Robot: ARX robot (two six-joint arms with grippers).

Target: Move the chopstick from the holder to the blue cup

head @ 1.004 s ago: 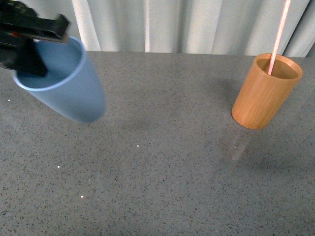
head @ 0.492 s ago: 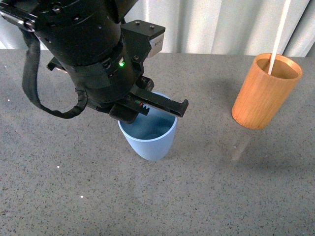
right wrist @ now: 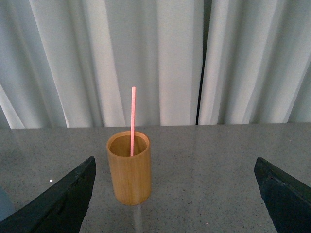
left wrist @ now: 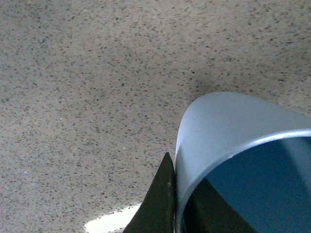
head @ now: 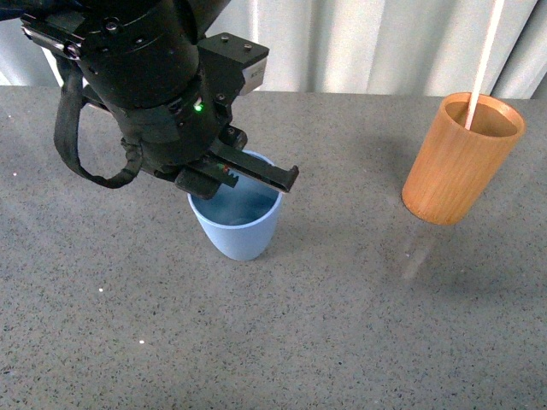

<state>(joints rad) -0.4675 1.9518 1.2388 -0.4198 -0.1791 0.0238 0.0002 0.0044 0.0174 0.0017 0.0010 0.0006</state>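
Front view: one blue cup [head: 235, 229], one holder [head: 455, 171], one chopstick [head: 485, 60].

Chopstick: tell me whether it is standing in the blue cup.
No: the chopstick stands in the holder, well apart from the blue cup.

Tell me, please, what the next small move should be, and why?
Probably open the left gripper and lift away: the blue cup appears upright on the table, rim pinched, while the chopstick stands in the holder before the open right gripper.
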